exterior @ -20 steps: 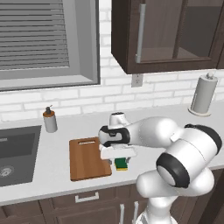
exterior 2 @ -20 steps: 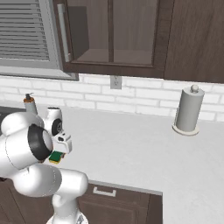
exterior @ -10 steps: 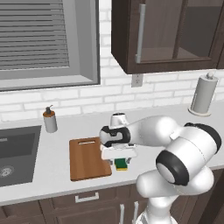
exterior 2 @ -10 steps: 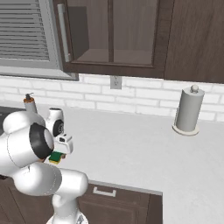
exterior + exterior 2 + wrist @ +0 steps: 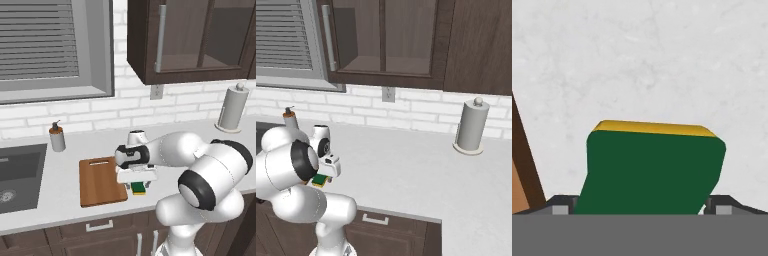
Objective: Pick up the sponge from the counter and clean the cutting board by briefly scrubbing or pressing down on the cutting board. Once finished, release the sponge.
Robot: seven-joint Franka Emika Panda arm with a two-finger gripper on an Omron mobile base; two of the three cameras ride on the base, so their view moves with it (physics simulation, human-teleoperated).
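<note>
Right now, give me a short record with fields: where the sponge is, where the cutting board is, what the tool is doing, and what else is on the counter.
sponge: green side up, on the counter just right of the cutting board
cutting board: flat on the counter, right of the sink, nothing on it
tool: low over the sponge, a fingertip at each side, jaws wide, not clamped
task stage: sponge not lifted, board not scrubbed
other items: soap dispenser near the wall, paper towel roll far right
</note>
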